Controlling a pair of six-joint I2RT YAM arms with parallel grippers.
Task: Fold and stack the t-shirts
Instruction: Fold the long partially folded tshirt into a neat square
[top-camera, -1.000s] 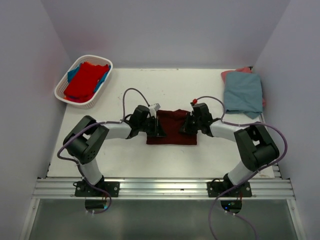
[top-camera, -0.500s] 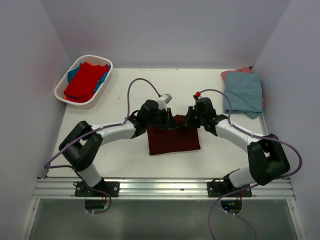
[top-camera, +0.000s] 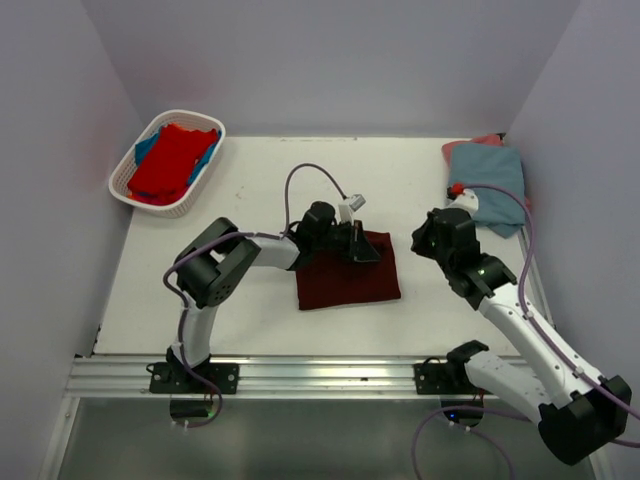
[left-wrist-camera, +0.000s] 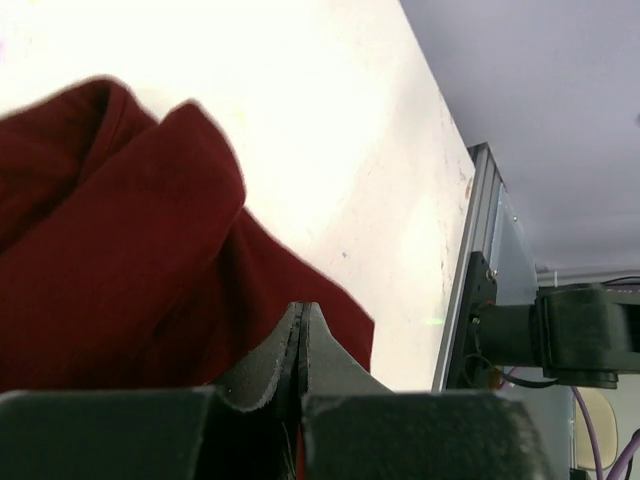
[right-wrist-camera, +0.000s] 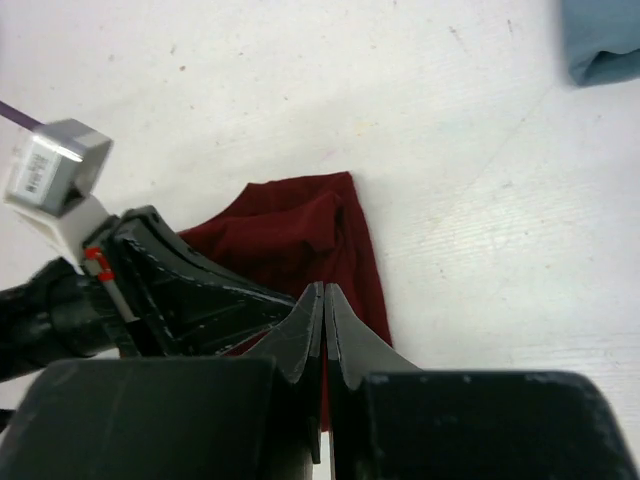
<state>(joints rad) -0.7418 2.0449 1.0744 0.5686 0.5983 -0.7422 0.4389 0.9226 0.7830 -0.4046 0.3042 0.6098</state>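
A dark maroon t-shirt (top-camera: 345, 278) lies folded into a rectangle on the white table's middle. My left gripper (top-camera: 366, 250) is shut and low over the shirt's far right corner; in the left wrist view its closed jaws point across the maroon cloth (left-wrist-camera: 130, 260). My right gripper (top-camera: 424, 246) is shut and empty, to the right of the shirt and clear of it. The right wrist view shows the maroon shirt (right-wrist-camera: 300, 230) and the left gripper (right-wrist-camera: 190, 300) over it. A grey-blue t-shirt (top-camera: 487, 185) lies folded on a salmon pink one (top-camera: 480, 141) at the far right.
A white slatted basket (top-camera: 130, 190) at the far left holds a bright red shirt (top-camera: 172, 160) over a blue one (top-camera: 148, 147). Purple-grey walls close in the table on three sides. A metal rail (top-camera: 320, 375) runs along the near edge.
Both grippers were at the maroon shirt's edges. The right gripper has pulled away to the right and off it. The left gripper has slid right across the shirt's far edge.
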